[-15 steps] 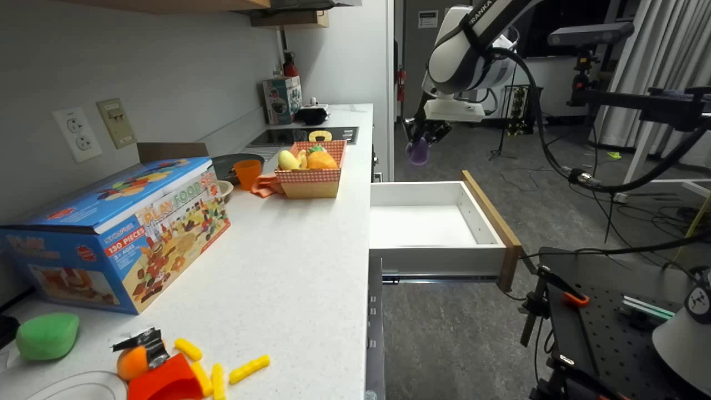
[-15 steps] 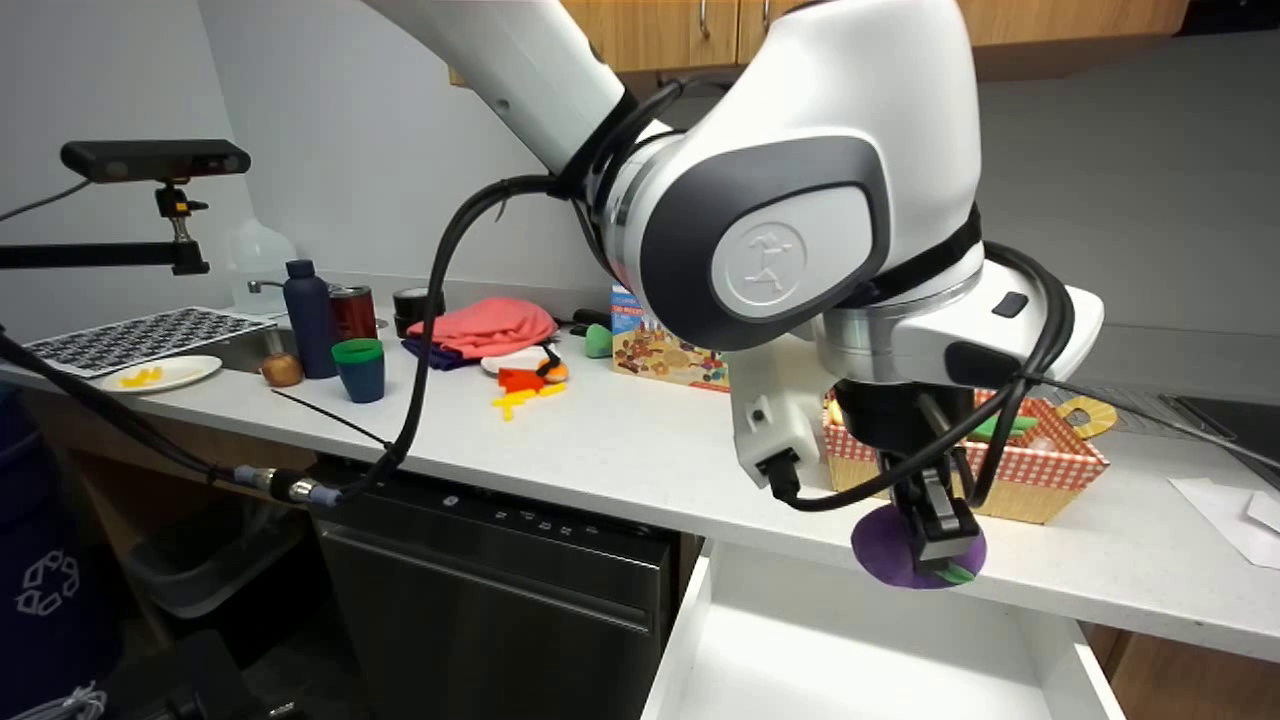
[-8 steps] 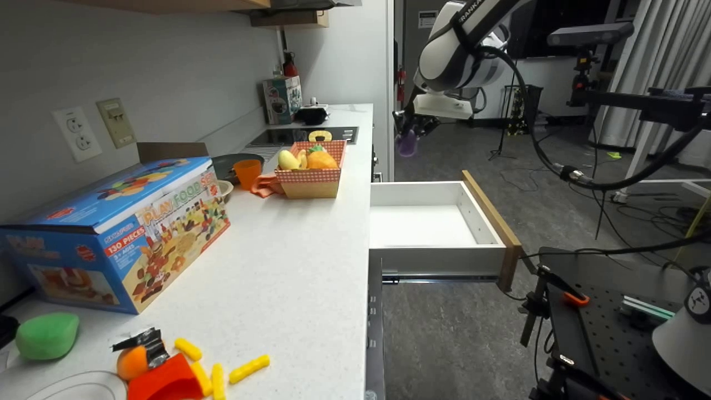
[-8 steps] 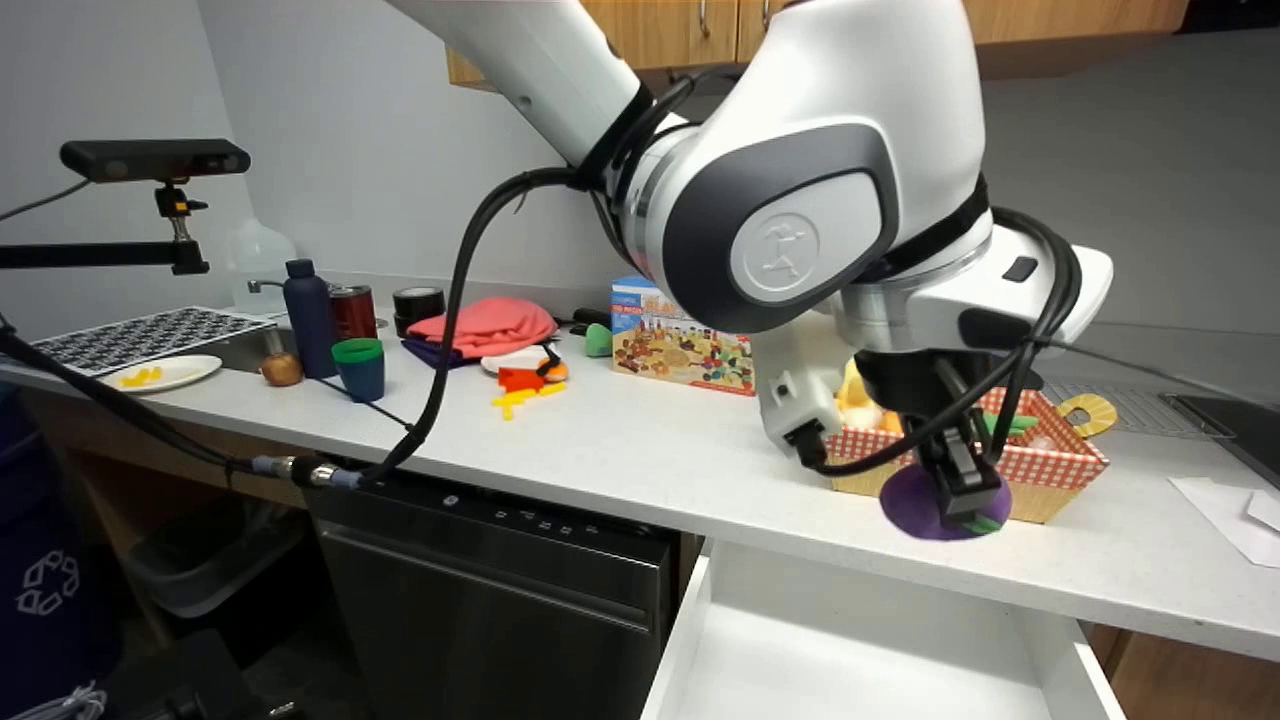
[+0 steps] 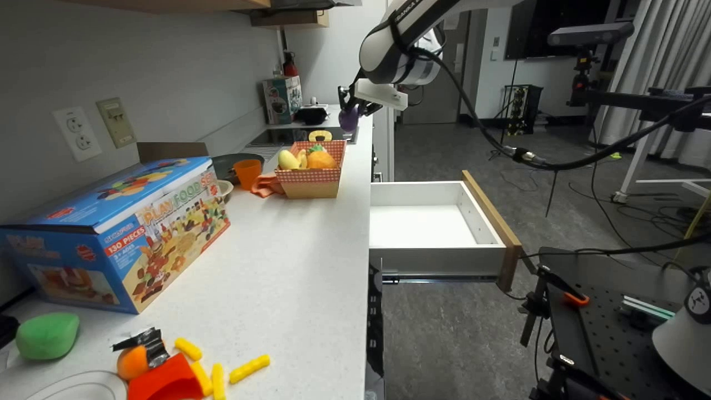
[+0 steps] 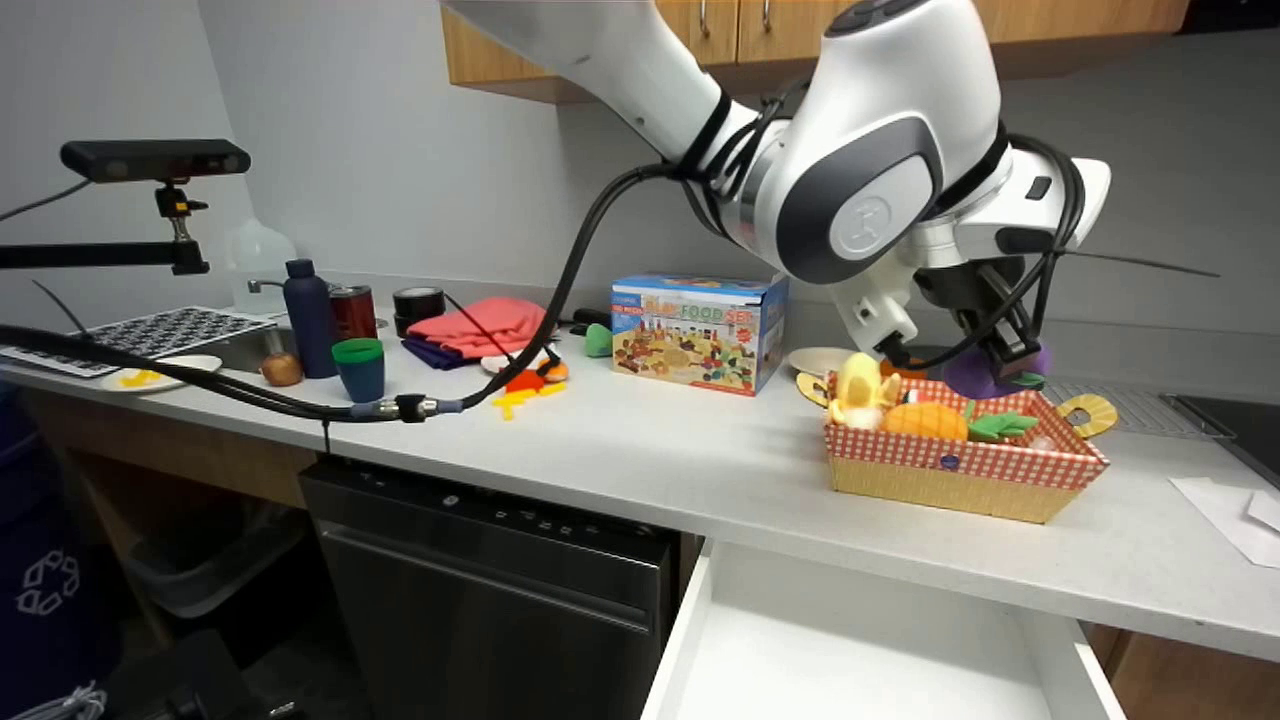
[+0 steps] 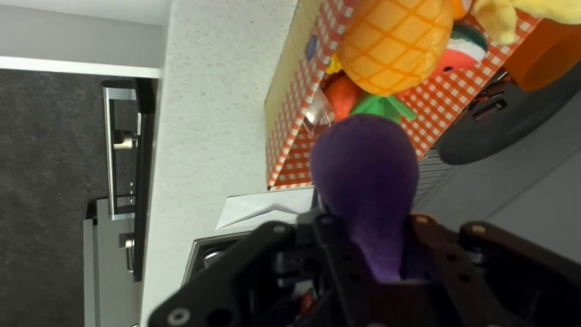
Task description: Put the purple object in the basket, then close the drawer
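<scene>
Jaws clamped on the purple object [image 7: 366,168] have moved nearer the basket [image 6: 940,482]

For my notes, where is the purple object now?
The gripper holds the purple object up near the right end of the basket in an exterior view; in the wrist view it shows just below the green leaves.

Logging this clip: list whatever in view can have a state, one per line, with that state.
Drawer: pulled open
Basket: upright, holding toy food
Purple object: held, not yet in the basket
Gripper: closed on the purple object
Dishwasher: shut
Upper cabinet doors: shut
Navy bottle: upright, capped
Play food box: upright; cannot tell whether fully closed
</scene>
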### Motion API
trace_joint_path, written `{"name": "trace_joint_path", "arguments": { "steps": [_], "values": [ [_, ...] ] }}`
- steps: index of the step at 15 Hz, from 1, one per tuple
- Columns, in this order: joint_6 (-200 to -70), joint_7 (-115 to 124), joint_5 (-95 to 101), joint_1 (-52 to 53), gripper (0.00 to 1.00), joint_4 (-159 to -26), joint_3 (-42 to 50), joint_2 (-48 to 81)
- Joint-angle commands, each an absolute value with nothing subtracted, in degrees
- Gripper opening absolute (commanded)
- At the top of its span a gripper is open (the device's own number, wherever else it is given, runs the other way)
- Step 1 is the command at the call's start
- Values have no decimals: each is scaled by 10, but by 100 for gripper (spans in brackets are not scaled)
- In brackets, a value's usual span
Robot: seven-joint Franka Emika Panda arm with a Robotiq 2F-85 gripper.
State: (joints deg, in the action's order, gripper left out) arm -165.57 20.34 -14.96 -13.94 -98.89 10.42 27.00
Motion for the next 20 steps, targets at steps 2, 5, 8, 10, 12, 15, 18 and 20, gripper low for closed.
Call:
{"name": "trace_joint_path", "arguments": {
  "steps": [2,5,8,10,12,15,18,20],
  "values": [
    [-1645,184,-179,-173,6,-834,70,396],
    [-1643,172,-187,-195,52,-780,42,433],
    [-1644,156,-188,-209,74,-758,19,435],
    [-1631,152,-189,-214,90,-762,12,416],
    [-1626,141,-195,-223,100,-769,-1,399],
    [-1613,112,-215,-240,100,-792,-24,364],
    [-1558,105,-209,-237,100,-846,4,306],
    [-1513,103,-200,-233,100,-895,27,259]
  ]
}}
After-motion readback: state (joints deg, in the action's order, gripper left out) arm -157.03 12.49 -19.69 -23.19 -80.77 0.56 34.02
